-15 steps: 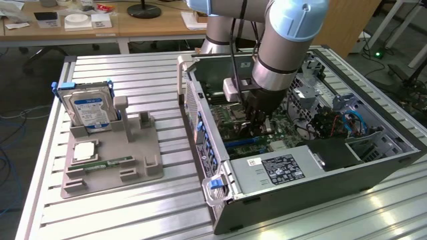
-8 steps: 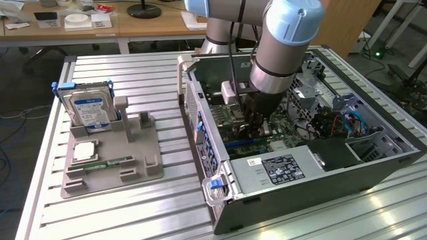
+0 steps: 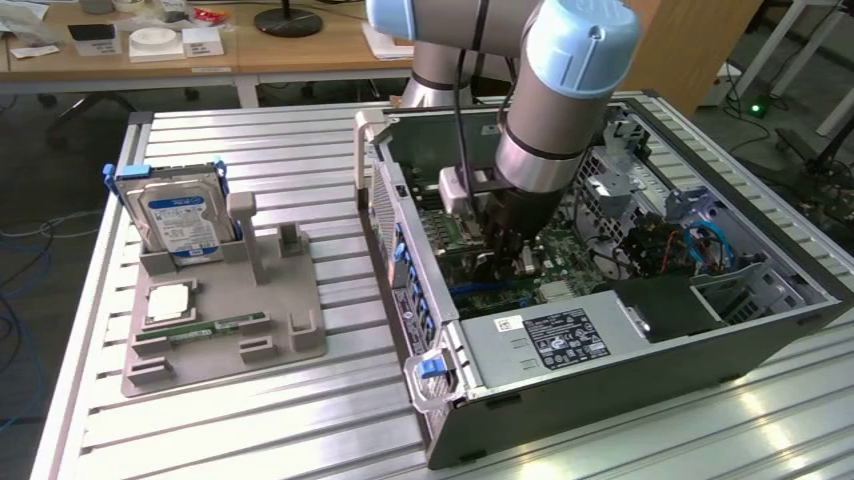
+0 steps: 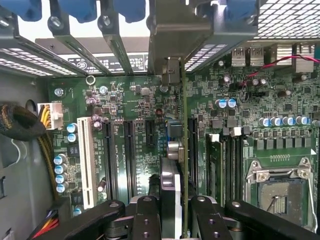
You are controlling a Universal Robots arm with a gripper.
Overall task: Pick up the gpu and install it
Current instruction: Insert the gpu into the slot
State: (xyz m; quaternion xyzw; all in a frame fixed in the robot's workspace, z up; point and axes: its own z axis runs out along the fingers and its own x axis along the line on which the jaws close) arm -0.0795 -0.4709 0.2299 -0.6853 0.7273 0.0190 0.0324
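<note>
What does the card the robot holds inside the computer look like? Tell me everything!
The gpu shows edge-on in the wrist view: a thin card with a greenish edge and a silvery metal bracket at its far end, by the case's rear slots. It stands on edge over the green motherboard, clamped in the gripper. Whether it sits in a slot cannot be told.

The gripper point(image 3: 505, 255) is positioned deep inside the open computer case point(image 3: 641, 390), close above the motherboard point(image 3: 594, 245). Well apart from it, toward the exterior view's left, a grey holder tray point(image 3: 287, 300) is laid on the slatted bench point(image 3: 267, 430). A hard drive point(image 3: 180, 222) is stood upright in the tray, and a memory stick point(image 3: 200, 328) is stood on its long edge in it.
</note>
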